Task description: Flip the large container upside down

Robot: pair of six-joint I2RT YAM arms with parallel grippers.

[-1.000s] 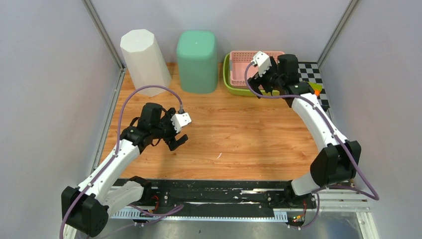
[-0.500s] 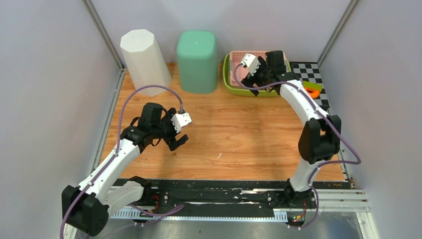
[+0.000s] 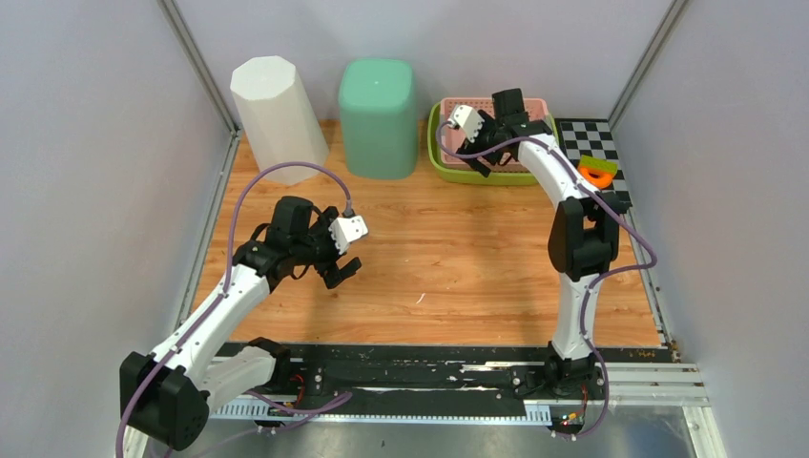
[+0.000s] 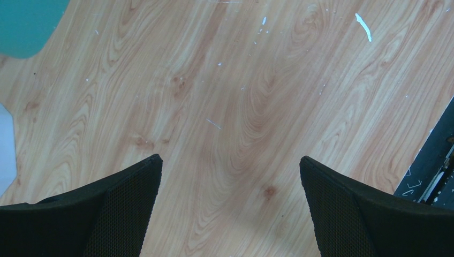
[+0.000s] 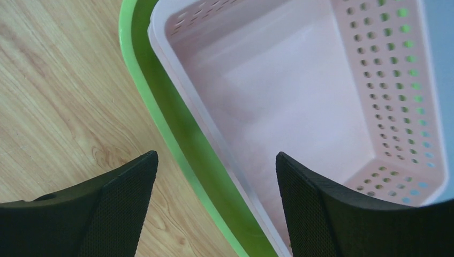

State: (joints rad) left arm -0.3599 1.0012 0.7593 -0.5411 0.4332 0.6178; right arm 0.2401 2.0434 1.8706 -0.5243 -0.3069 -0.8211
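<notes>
A lime green tub (image 3: 435, 143) stands at the back right of the table with a pink perforated basket (image 3: 528, 103) nested in it, both open side up. My right gripper (image 3: 484, 155) is open and hovers over the tub's near left rim. In the right wrist view the green rim (image 5: 176, 134) and the pink basket (image 5: 300, 91) run between my open fingers (image 5: 123, 209), with the right gripper (image 5: 217, 160) touching neither. My left gripper (image 3: 339, 272) is open and empty over bare wood at the left; in its wrist view (image 4: 230, 163) mostly table shows.
A tall white octagonal container (image 3: 277, 110) and a mint green bin (image 3: 379, 114) stand at the back left and centre, closed faces up. An orange object (image 3: 599, 175) lies on a checkerboard (image 3: 591, 138) at the right. Grey walls enclose the table.
My right arm has lowered its gripper towards the tub's left rim. The left arm has not moved.
</notes>
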